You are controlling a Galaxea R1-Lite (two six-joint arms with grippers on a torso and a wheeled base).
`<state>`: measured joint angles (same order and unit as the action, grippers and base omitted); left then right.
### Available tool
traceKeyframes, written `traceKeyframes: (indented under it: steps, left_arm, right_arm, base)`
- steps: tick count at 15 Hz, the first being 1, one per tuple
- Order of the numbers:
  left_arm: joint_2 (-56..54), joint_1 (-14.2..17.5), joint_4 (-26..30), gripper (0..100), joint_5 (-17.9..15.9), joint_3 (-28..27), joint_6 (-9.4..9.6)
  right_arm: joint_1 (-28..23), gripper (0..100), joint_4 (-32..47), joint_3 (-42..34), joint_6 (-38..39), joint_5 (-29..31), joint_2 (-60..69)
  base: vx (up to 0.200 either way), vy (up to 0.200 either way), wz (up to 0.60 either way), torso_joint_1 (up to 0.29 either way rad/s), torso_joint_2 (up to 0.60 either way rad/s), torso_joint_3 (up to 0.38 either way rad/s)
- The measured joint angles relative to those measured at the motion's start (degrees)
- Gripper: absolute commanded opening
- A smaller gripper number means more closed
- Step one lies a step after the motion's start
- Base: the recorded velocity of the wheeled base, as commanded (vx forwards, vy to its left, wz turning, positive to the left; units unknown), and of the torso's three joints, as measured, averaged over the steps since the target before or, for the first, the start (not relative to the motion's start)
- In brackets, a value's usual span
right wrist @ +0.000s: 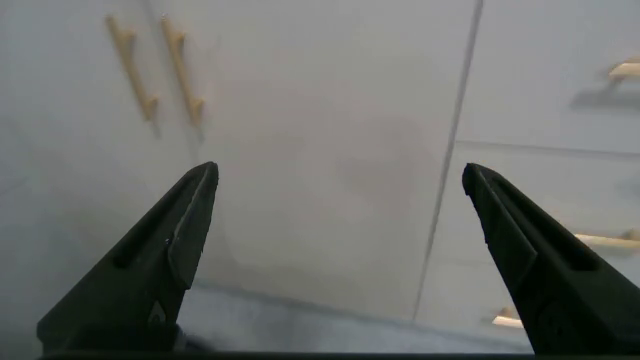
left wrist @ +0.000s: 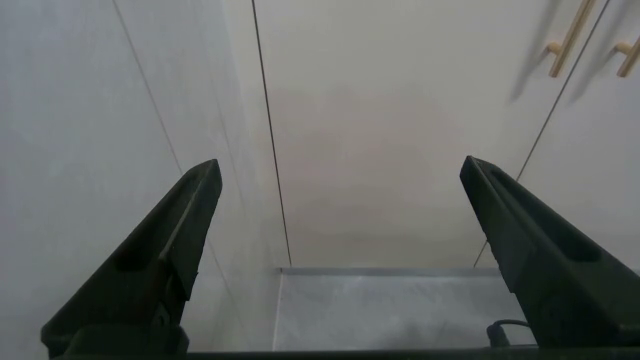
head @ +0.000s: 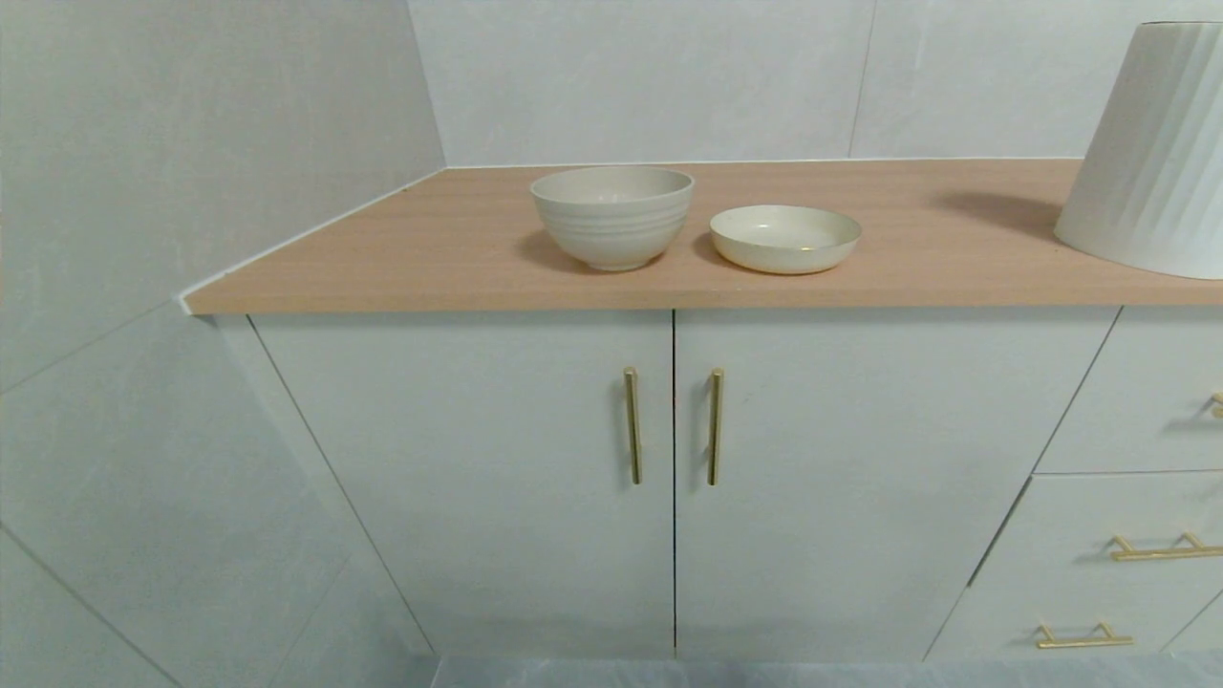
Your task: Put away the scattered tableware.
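The left pincer point(left wrist: 338, 175) is spread wide with nothing between its two dark fingers point(left wrist: 160, 260). It faces the plain white front of a cabinet door point(left wrist: 400, 150) low down, where the door meets the grey floor point(left wrist: 380, 310). The two gold door handles point(left wrist: 565, 40) are well beyond its fingertips and off to one side.

The right pincer point(right wrist: 338, 178) is just as wide open and also holds nothing. It faces the neighbouring door point(right wrist: 330, 150), with the same handles to one side of it and the drawer handles point(right wrist: 610, 240) to the other.

The tableware is well apart from both pincers, up on the wooden surface point(head: 955, 258) above the doors they face. A deep ribbed bowl point(head: 611, 218) stands upright there. A shallow cream dish point(head: 784, 238) sits just beside it, on the right pincer's side, and the two are not touching. Farther along that side, a white ribbed lampshade point(head: 1147, 153) stands on the same surface.
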<state>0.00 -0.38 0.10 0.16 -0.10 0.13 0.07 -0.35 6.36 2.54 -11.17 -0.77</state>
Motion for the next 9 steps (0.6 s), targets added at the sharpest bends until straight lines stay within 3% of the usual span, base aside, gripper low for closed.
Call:
traceKeyframes:
  steps: [4, 9]
  left_arm:
    - [0.0, 0.0, 0.0, 100, 0.0, 0.0, 0.02]
    - [0.0, 0.0, 0.0, 100, 0.0, 0.0, 0.09]
  right_arm:
    - [0.7, 100, 3.0, 3.9, 0.1, -3.9, -6.3]
    - [2.3, 100, 1.6, 10.7, 0.0, -10.3, -25.4]
  base:
    - [0.000, 0.000, 0.00, 0.000, 0.00, 0.000]
    - [0.000, 0.000, 0.00, 0.000, 0.00, 0.000]
